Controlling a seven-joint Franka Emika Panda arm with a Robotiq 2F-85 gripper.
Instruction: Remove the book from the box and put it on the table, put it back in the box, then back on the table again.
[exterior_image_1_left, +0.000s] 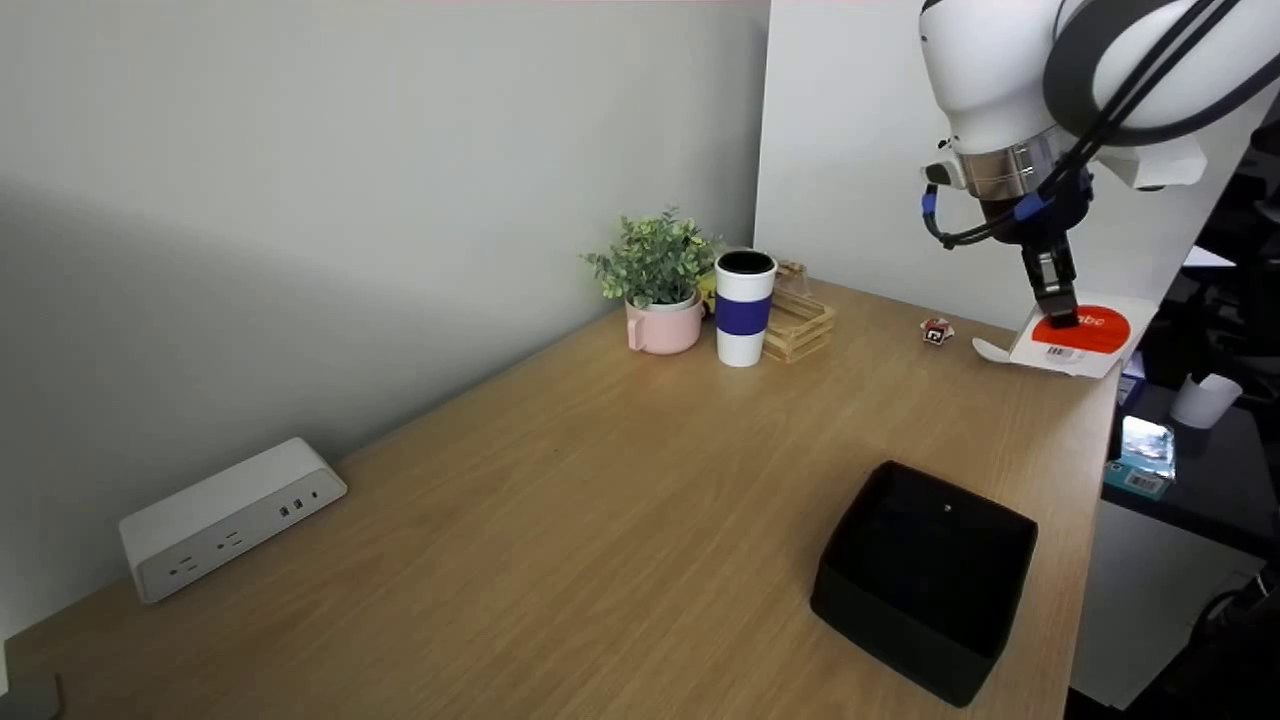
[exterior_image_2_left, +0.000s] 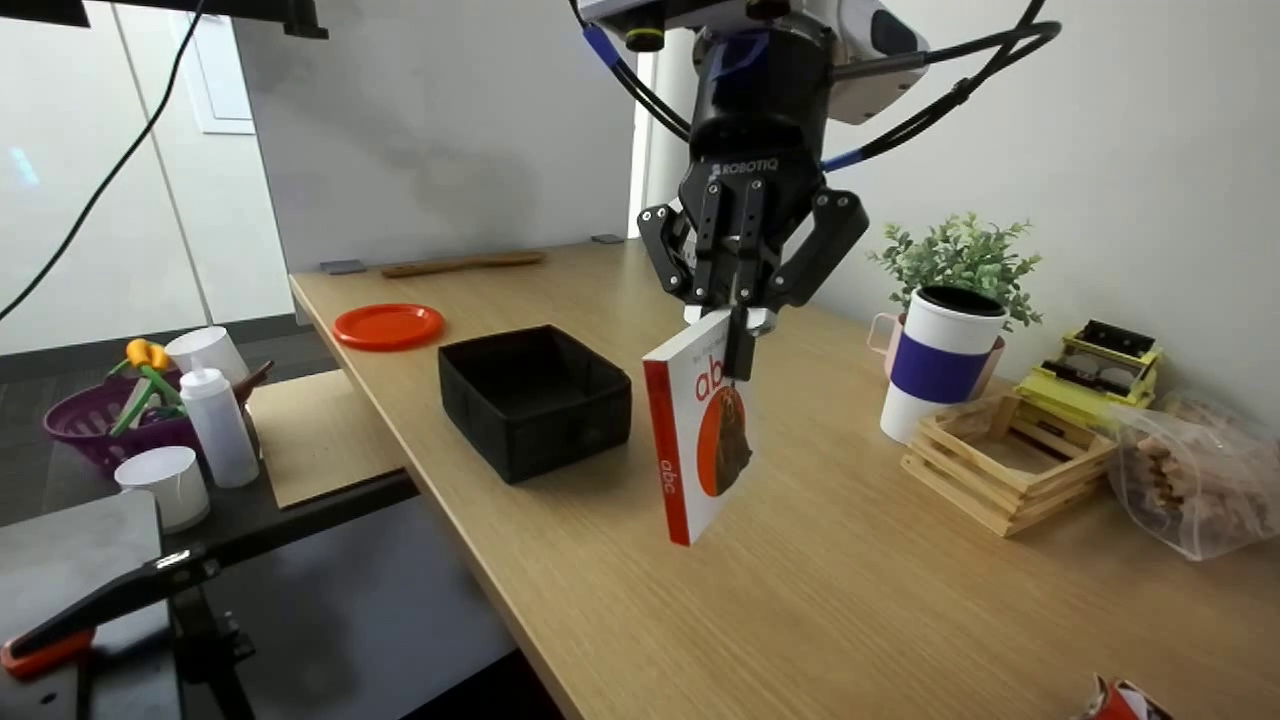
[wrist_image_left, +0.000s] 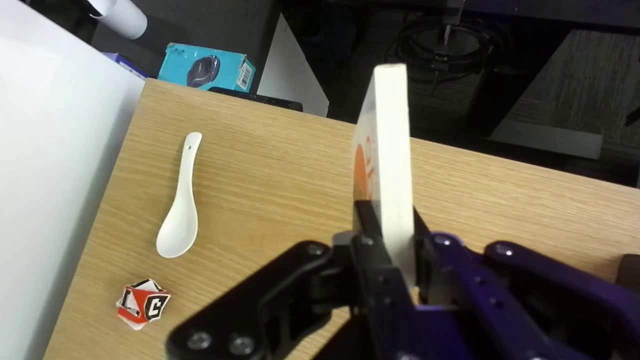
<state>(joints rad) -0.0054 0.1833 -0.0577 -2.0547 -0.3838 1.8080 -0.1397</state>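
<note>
The gripper (wrist_image_left: 392, 220) pinches the abc book (exterior_image_2_left: 700, 440) front-to-back, likely because it's thin; the box (exterior_image_2_left: 570, 435) sits near the tabletop's (exterior_image_2_left: 850, 570) edge.

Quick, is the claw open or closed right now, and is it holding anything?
Claw: closed, holding the white "abc" book.

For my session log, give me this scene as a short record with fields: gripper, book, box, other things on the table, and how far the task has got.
gripper: shut on the book
book: held in the air, outside the box
box: on the table, near an edge
also on table: white spoon, red plate, cup with purple band
stage: book not yet on the table; which trip this is, cannot tell
</note>
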